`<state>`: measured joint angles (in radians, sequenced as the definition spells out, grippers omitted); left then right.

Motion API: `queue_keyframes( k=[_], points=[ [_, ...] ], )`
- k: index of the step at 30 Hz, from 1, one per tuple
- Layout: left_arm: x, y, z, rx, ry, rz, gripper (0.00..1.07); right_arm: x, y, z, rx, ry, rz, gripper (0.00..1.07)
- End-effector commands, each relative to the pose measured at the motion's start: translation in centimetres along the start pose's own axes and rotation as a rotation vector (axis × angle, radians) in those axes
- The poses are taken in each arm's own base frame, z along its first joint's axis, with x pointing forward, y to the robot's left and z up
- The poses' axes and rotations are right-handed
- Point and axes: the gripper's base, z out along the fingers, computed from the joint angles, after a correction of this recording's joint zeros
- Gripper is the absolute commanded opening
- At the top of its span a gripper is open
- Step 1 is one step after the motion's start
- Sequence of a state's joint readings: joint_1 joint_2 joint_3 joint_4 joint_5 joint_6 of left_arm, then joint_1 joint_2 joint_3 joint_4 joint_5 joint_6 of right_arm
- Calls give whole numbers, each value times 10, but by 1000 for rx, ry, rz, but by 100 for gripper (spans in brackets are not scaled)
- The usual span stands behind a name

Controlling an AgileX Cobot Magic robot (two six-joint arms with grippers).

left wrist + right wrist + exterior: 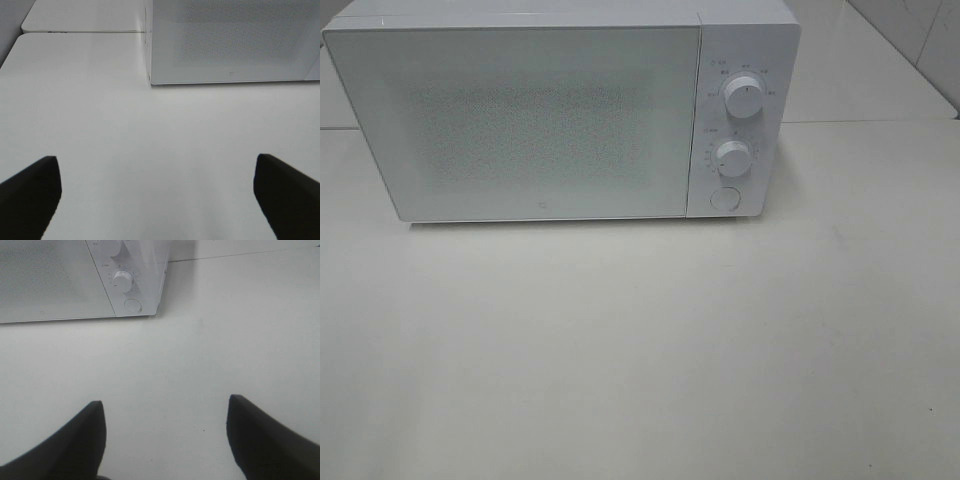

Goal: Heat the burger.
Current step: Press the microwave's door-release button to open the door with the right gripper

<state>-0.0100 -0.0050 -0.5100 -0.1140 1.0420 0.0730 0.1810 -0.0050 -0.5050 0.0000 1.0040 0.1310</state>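
On the white table (pixel 640 350), a white microwave (pixel 520 120) stands door shut, with 2 knobs (pixel 743 97) and a round button (pixel 724 198). Pale wall tiles (pixel 920 30) show behind. The left end effector (pixel 155 165) and right end effector (pixel 165 402) hang wide, holding nothing. Where the burger is, I cannot tell.

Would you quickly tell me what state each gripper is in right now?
Left gripper: open, fingers wide apart, holding nothing.
Right gripper: open, fingers apart, holding nothing.
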Motion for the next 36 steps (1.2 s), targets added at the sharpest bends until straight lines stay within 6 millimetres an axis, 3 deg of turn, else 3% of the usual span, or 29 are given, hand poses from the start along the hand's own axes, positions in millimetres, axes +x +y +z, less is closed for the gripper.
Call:
queue_keyframes(
  k=[1,4,10,22,28,36],
  points=[
    [1,-1,-2,1,-24,-5,100,2,0,-3,5,-25,-5,64],
    [1,-1,-2,1,-24,-5,100,2,0,-3,5,-25,1,66],
    [1,-1,-2,1,-24,-5,100,2,-2,-3,20,-27,17,82],
    [1,-1,-2,1,-24,-5,100,-6,-1,0,21,-19,15,79],
    [1,-1,-2,1,-24,-5,100,-31,2,16,18,-43,8,77],
    [1,-1,-2,1,-24,-5,100,-58,6,55,23,-13,1,76]
  ],
)
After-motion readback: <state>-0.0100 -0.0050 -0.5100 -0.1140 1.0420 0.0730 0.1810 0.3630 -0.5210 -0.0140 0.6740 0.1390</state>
